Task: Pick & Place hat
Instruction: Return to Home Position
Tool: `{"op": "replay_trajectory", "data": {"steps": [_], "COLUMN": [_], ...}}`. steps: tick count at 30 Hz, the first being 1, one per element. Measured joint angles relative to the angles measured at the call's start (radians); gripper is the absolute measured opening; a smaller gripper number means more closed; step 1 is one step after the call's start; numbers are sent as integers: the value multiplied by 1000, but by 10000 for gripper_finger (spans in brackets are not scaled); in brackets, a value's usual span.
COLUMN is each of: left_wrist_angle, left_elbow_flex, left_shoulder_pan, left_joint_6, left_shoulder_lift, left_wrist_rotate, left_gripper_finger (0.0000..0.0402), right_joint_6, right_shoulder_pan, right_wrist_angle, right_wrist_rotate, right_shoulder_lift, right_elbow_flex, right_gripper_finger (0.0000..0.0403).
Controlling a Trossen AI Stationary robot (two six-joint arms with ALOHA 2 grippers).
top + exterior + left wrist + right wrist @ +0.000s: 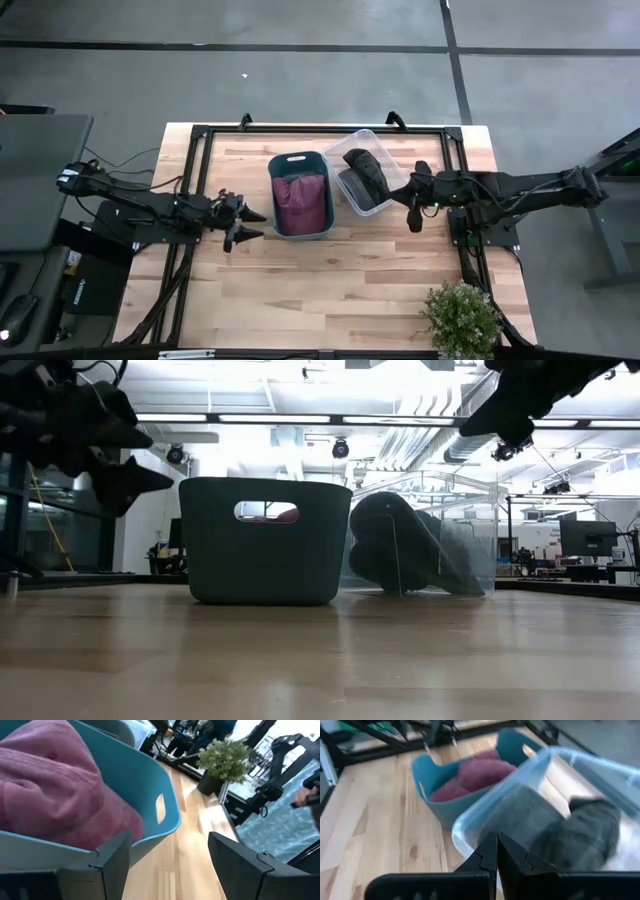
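Dark red fabric cap [300, 203] sits inside blue plastic bin [298, 156], mid-table. Black fabric caps [365, 172] sit in clear plastic bin [350, 137], touching its right side.

Left gripper [250, 224] just left of blue bin, fingers spread, empty. Right gripper [414, 220] just right of clear bin, fingers pressed together, empty.

Sorting looks done. Both arms are off the bins, likely for homing.

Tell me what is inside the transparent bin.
Dark caps fill the transparent bin, one heaped partly over another. Whether anything lies beneath them on the bin's floor is hidden.
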Motion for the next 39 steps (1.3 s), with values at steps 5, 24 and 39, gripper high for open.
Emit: {"op": "replay_trajectory", "data": {"steps": [5, 24, 39], "left_wrist_angle": [-18, -20, -22], "left_elbow_flex": [0, 0, 0], "left_shoulder_pan": [0, 184, 209], "left_joint_6": [0, 0, 0], "left_shoulder_lift": [-93, -327, -441], "left_wrist_rotate": [0, 24, 17], "left_gripper_finger": [246, 246, 246], "right_joint_6": [-96, -225, -312], "right_shoulder_pan": [26, 51, 49], "right_wrist_angle": [229, 882, 865], "right_wrist_rotate": [-11, 34, 83], "right_shoulder_lift": [-23, -162, -303], "right_elbow_flex": [-125, -528, -581], "right_gripper_finger": [0, 0, 0]}}
